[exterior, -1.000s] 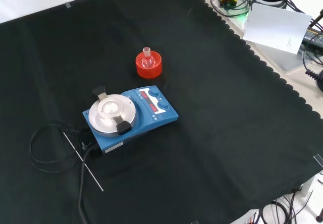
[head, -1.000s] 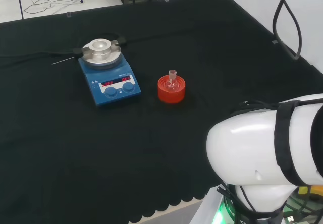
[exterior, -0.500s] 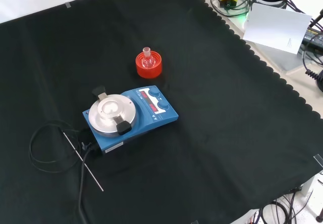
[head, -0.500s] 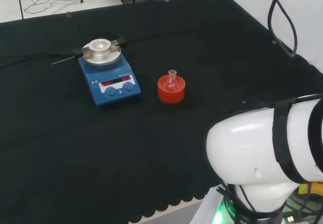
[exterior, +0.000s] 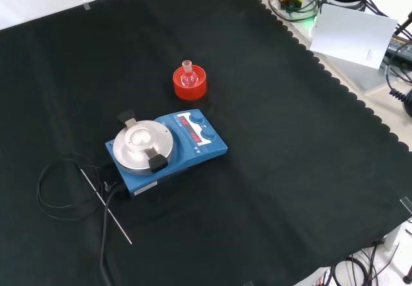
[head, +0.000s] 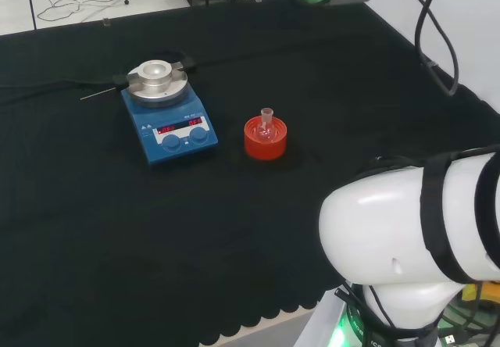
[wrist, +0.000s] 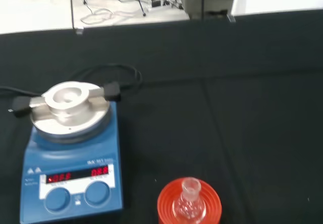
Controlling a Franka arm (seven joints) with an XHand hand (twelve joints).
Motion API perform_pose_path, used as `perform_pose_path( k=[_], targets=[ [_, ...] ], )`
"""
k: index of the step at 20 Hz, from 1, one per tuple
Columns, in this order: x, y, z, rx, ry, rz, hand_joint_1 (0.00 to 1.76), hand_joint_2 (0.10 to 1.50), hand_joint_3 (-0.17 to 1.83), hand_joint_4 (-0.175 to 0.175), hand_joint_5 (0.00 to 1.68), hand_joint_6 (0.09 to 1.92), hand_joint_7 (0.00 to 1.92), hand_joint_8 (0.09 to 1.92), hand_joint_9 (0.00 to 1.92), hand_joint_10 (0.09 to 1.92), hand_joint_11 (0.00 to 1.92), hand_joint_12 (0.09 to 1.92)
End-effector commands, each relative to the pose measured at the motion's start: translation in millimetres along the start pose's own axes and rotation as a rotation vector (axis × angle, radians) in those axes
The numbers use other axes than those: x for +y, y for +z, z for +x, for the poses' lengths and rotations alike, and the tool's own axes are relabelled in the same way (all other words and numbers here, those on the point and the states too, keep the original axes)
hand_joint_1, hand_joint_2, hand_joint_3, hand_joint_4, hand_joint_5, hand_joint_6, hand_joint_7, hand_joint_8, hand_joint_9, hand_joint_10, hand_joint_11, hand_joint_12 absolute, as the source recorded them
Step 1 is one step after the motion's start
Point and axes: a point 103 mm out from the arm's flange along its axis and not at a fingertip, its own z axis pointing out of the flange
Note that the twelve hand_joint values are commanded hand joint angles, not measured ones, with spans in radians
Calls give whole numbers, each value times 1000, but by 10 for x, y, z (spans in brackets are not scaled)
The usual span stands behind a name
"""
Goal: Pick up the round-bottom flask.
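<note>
A small clear round-bottom flask stands upright, neck up, in a red ribbed ring stand near the middle of the black cloth. Nothing touches the flask. In the head view the arm's big white links stand at the lower right, well apart from the flask.
A blue hotplate stirrer with a round metal top and lit red display sits left of the flask in the head view. Its black cable loops over the cloth, beside a thin rod. The cloth's scalloped edge borders gear.
The flask, stand and stirrer have not moved. In the head view the arm's white link and the cable at the upper right have shifted slightly.
</note>
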Motion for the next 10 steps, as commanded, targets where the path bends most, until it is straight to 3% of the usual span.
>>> perform_pose_path(
  k=[1, 10],
  targets=[
    [226, 601, -246, 12, 59, 50, 149, 1284, 284, -33, 399, 283, 77, 607, 166, 708, 0, 1256],
    [660, 1227, -483, 65, 49, 57, 326, 1219, 231, -43, 430, 279, 89, 610, 192, 708, 0, 1279]
  ],
)
